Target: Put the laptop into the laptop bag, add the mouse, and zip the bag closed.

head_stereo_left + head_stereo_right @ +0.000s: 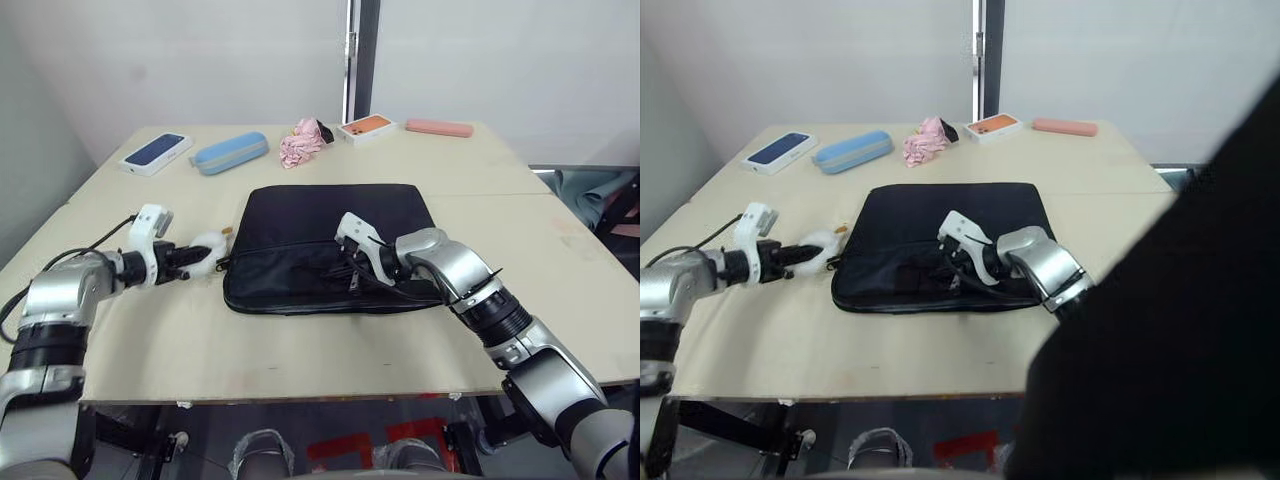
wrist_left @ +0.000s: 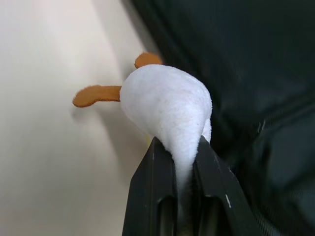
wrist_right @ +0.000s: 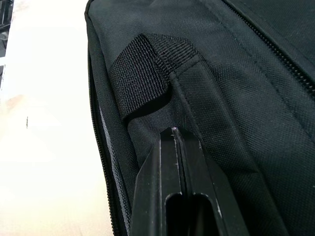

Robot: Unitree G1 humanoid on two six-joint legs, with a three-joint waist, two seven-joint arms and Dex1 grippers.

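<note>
Plush toy (image 2: 167,105), white with orange feet, is pinched between the fingers of the left gripper (image 1: 192,259), which holds it just off the left edge of the laptop bag (image 1: 330,225); I judge the toy is a charm on the bag's zip pull, being drawn along the bag's edge to zip it closed (the task calls for a mouse, not this). The bag lies flat in the middle of the table (image 1: 300,345), its handles toward the robot. Over its near half the right gripper (image 1: 352,275) rests on the black fabric, fingers pressed together with nothing seen between them, beside a webbing handle loop (image 3: 142,73) and near the side zipper (image 3: 101,142), likely steadying the bag. Whether the laptop is inside the bag I cannot tell.
</note>
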